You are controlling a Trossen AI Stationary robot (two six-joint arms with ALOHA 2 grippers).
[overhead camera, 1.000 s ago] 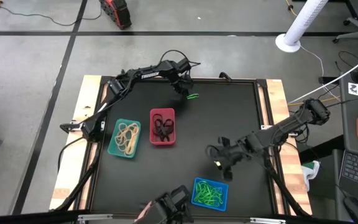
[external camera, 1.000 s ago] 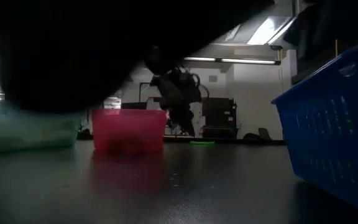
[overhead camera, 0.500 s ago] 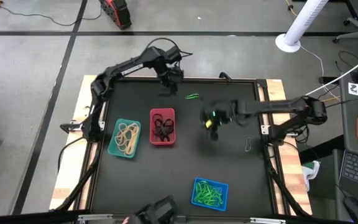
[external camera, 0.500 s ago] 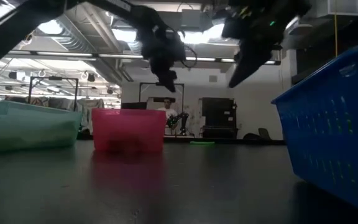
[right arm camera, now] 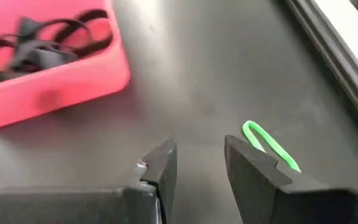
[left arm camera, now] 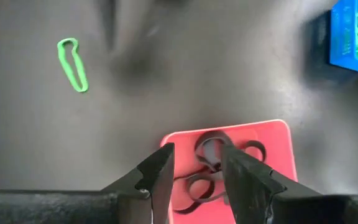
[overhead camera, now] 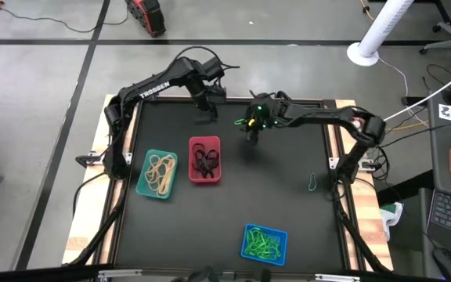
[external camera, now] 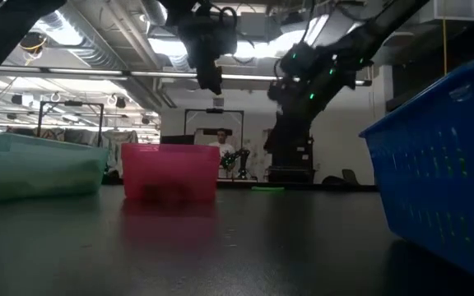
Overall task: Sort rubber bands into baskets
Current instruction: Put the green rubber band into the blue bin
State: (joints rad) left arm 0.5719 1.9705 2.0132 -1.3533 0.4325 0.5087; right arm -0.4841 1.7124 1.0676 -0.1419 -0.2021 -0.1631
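Observation:
A bright green rubber band (overhead camera: pixel 243 121) lies flat on the black table near the far edge; it also shows in the right wrist view (right arm camera: pixel 269 146), the left wrist view (left arm camera: pixel 73 62) and the low view (external camera: pixel 267 188). My right gripper (overhead camera: pixel 250 130) is open and empty above the table just beside it (right arm camera: pixel 201 165). My left gripper (overhead camera: pixel 207 99) is open and empty, raised near the far edge, to the left of the band (left arm camera: pixel 196 171). The red basket (overhead camera: pixel 204 159) holds black bands, the teal basket (overhead camera: pixel 157 174) tan bands, and the blue basket (overhead camera: pixel 264 244) green bands.
Another small band (overhead camera: pixel 312 182) lies alone on the table near the right edge. The table has a raised dark rim (overhead camera: pixel 288 100) along its far edge, close to both grippers. In the low view a person (external camera: pixel 220 141) sits in the room far behind the table.
My right gripper has swept from beside the blue basket at the near right, across the table toward the far edge, up to the green band. My left gripper has risen and drawn back from that band toward the table's left. The band has stayed in place.

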